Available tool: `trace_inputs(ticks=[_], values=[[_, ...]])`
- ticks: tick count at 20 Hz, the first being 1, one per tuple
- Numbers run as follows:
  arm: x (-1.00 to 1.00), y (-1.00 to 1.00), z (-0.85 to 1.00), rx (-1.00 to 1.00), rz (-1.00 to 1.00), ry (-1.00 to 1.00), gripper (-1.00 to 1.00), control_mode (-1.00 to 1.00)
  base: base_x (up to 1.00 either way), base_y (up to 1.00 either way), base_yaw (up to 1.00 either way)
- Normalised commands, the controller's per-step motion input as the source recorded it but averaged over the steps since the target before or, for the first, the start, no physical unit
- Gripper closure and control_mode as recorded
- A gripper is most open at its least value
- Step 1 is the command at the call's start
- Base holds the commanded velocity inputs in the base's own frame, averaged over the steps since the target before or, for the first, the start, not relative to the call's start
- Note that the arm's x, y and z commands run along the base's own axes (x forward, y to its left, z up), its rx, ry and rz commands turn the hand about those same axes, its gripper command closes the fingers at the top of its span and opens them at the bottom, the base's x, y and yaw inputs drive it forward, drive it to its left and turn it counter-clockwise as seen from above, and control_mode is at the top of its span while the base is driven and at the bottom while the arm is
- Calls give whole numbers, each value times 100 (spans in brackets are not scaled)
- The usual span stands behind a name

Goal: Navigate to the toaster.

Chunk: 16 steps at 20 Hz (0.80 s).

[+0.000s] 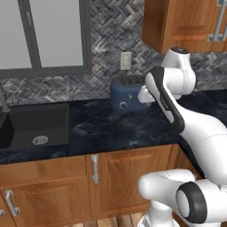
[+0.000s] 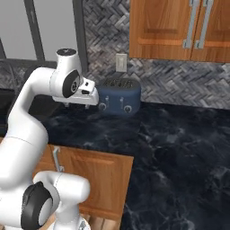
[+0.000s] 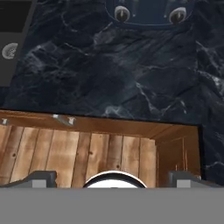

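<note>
**A:** ok so where's the toaster point(image 1: 127, 93) sitting right now?

**B:** At the far edge of the dark marble counter point(image 1: 102, 128), right up against the herringbone tile wall point(image 1: 111, 35). It's the little navy one with slots on top and two small silver knobs on its front. A white outlet point(image 1: 126, 60) is on the wall just above it. From the right base view the toaster point(image 2: 119, 96) is about at the center, with a long stretch of counter running off to the right.

**A:** and the gripper?

**B:** It's up in the air over the near part of the counter, in front of the toaster and not touching anything. In the right base view the hand point(image 2: 85, 96) is just left of the toaster. In the hand view the two dark fingertips sit far apart at the bottom corners, so the gripper point(image 3: 113, 179) is wide open, nothing between the fingers. That camera looks down at the counter edge and the wooden floor point(image 3: 78, 157) below, and the toaster point(image 3: 151, 13) knobs peek in at the top.

**A:** anything else around?

**B:** A black sink point(image 1: 37, 126) is set in the counter off to the left, below a window point(image 1: 44, 35). Wooden cabinets point(image 1: 106, 177) with silver handles sit under the counter, and upper cabinets point(image 1: 186, 22) hang to the right.
</note>
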Motion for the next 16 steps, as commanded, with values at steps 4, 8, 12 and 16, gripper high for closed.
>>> trace_inputs(ticks=[4,8,12,16], values=[[0,0,0,0,0,0,-100,100,57,0,0],[0,0,0,0,0,0,-100,100,100,0,0],[0,0,0,0,0,0,-100,100,98,-7,0],[0,0,0,0,0,0,-100,100,54,-20,3]])
